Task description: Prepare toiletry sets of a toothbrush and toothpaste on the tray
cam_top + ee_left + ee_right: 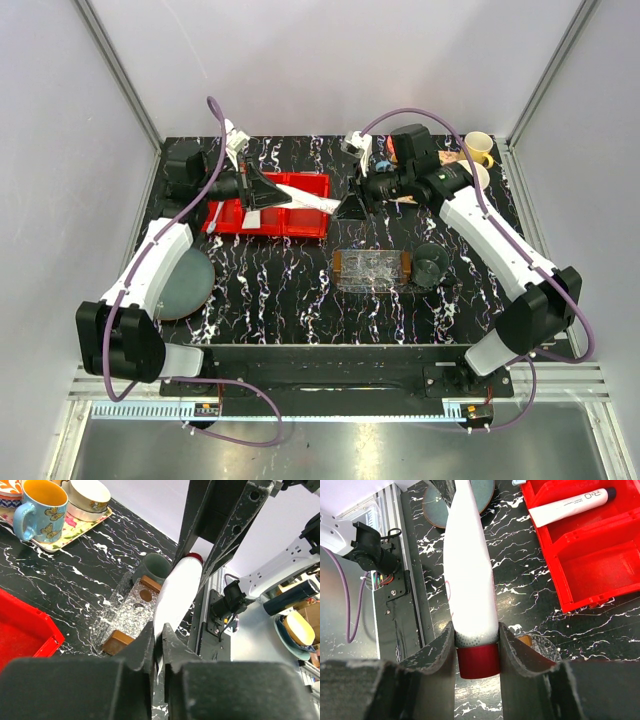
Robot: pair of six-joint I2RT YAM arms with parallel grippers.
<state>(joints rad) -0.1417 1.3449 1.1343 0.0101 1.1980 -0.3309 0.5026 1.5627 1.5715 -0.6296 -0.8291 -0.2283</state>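
While clamped at both ends, held in the air: smooth white toothpaste tube (470, 570), flat and tapering, glossy red cap; R gripper (477, 630) closed on cap end; L gripper (159, 634) nipped tight on flat crimp; second tube (567, 502) lying in red bin (590, 565); clear pebbled tray (372, 270) w/ brown ends on black white-veined tabletop (280, 290) btwn arms, open room on near side; dark cup (430, 265) just beside its right end.

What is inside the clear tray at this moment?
Nothing visible: in the top view the tray is bare inside. In the left wrist view, the held toothpaste covers part of it.
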